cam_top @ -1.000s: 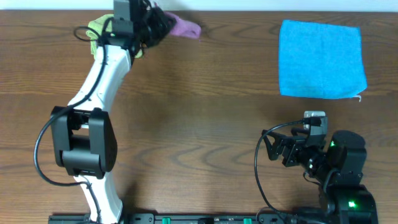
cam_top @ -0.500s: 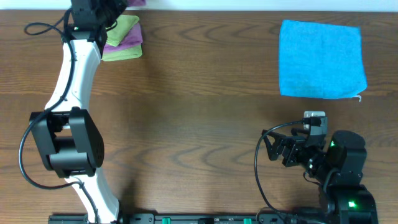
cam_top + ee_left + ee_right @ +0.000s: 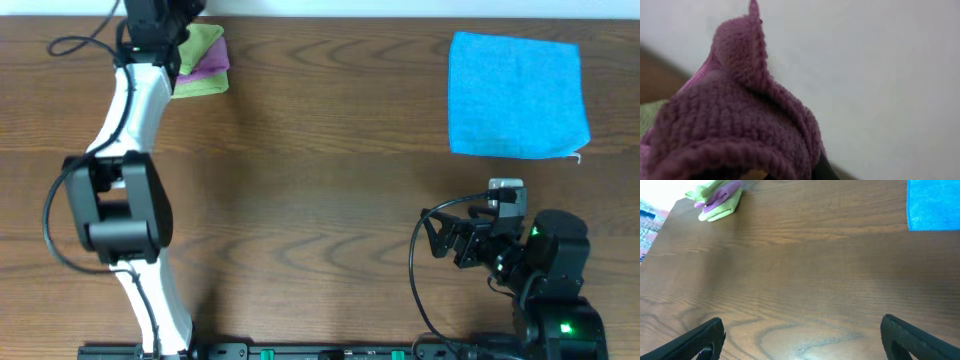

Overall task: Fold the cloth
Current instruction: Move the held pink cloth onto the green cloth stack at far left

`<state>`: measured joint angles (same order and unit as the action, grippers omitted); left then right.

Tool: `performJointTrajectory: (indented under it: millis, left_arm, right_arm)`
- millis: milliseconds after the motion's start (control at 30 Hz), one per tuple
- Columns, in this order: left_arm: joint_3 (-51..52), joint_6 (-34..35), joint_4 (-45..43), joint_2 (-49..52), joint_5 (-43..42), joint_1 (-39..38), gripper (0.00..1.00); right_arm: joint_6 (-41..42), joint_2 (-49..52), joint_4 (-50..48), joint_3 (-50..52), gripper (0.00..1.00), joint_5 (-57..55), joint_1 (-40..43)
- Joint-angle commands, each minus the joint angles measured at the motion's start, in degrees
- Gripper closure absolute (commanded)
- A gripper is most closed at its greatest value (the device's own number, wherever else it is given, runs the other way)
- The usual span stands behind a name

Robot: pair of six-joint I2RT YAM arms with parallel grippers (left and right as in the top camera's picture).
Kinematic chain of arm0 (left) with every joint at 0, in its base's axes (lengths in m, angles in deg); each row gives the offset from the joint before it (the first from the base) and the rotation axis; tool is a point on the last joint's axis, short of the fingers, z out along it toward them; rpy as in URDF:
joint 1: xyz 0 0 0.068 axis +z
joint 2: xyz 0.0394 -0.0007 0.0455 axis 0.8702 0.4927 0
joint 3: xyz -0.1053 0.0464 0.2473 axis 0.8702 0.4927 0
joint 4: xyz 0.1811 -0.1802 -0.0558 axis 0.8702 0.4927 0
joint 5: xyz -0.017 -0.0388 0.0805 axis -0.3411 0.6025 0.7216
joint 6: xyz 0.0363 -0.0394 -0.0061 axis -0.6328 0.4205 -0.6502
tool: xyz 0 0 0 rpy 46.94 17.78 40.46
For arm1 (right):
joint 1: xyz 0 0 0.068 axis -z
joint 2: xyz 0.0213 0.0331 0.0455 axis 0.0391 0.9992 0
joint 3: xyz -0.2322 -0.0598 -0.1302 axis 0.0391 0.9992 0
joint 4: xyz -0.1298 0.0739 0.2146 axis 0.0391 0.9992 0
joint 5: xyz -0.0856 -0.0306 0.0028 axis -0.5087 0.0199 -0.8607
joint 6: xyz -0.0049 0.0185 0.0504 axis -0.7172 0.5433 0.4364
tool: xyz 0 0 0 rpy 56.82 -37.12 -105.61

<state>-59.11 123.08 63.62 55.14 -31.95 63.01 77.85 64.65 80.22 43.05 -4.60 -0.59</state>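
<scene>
Purple square microfibre cloth (image 3: 740, 125) pinched in left tool (image 3: 160, 14) over far-left wooden surface (image 3: 300, 200) corner; right tool (image 3: 802, 337) wide, well apart.

**Left arm swings aside with the cloth**

The white left arm (image 3: 132, 105) has swung left off the folded lime-green and purple stack (image 3: 203, 62), uncovering it. The purple microfibre cloth (image 3: 735, 130) no longer trails rightward in the overhead view.

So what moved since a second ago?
The left pincer, holding the purple microfibre cloth, swung left, uncovering the folded stack of lime-green and purple cloths, then eased back a little. The right pincer and the bright blue square cloth stayed put.
</scene>
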Motion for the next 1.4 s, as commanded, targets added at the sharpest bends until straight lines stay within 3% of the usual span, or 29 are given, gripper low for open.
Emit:
performJointTrajectory:
  millis: [0, 367, 1100, 1367]
  left_arm:
    - [-1.2, -1.33, -1.18, 3.63, 1.68, 0.59, 0.94]
    - [-1.22, -3.91, 3.23, 7.06, 1.53, 1.2, 0.94]
    - [-1.22, -10.27, 25.66, 0.74, 7.43, 1.29, 0.95]
    - [-1.22, -10.27, 27.76, 0.74, 7.82, 1.36, 0.94]
  right_arm:
    - [0.66, -0.24, 0.07, 0.31, 0.01, 0.61, 0.52]
    - [0.66, -0.24, 0.07, 0.31, 0.01, 0.61, 0.52]
    - [0.66, -0.24, 0.07, 0.31, 0.01, 0.61, 0.52]
    - [0.66, -0.24, 0.07, 0.31, 0.01, 0.61, 0.52]
